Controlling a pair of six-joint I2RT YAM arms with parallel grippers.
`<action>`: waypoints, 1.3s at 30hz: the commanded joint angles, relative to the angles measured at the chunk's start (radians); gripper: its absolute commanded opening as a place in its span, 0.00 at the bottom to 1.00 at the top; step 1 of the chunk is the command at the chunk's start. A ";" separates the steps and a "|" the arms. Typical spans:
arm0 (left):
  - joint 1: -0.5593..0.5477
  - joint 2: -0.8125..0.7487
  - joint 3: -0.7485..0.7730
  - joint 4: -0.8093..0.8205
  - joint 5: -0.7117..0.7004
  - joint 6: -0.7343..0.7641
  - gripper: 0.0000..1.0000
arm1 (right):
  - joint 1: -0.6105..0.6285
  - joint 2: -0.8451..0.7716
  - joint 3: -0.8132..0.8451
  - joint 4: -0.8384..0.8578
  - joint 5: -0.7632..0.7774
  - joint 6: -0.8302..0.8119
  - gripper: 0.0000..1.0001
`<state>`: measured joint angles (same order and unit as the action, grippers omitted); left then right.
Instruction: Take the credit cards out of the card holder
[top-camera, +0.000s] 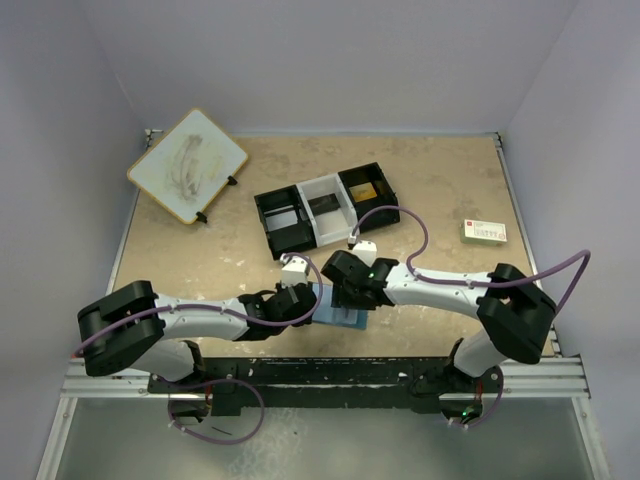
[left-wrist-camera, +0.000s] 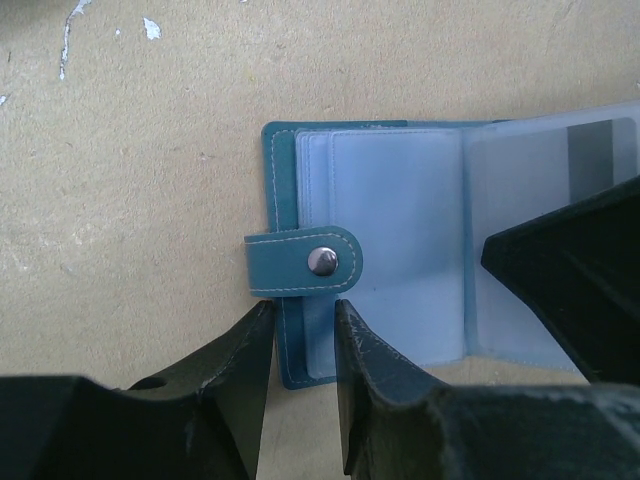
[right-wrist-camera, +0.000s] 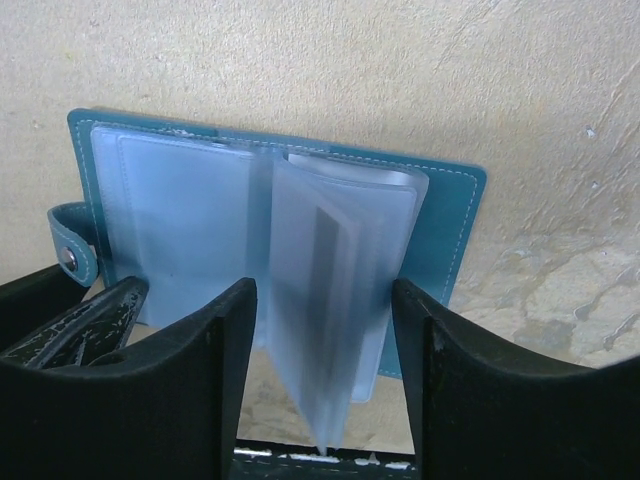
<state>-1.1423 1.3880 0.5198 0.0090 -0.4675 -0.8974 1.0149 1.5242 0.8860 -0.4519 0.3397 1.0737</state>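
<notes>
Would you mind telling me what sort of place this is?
Probably a robot lab test cell: left arm and right arm on a rail, plain walls boxing in the table, props like a compartment tray.

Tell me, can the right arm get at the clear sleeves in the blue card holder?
Probably yes: the card holder lies open, and the right gripper stands open astride its raised sleeves.

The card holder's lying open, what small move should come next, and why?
Probably close the right pincer on the upright sleeves of the card holder: its jaws straddle them with gaps both sides, a card shows inside, and the left pincer sits at the cover edge.
</notes>
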 joint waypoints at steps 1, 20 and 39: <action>-0.006 0.009 0.029 0.022 0.014 -0.001 0.28 | 0.009 -0.007 0.030 0.004 0.005 -0.010 0.62; -0.006 0.006 0.031 0.010 0.020 -0.006 0.27 | 0.007 -0.082 -0.036 0.005 -0.028 0.032 0.72; -0.007 0.001 0.039 0.008 0.033 0.001 0.27 | 0.006 -0.021 -0.031 -0.034 0.011 0.067 0.71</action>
<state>-1.1423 1.3891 0.5255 0.0029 -0.4522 -0.8978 1.0164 1.5192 0.8429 -0.4358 0.3012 1.1126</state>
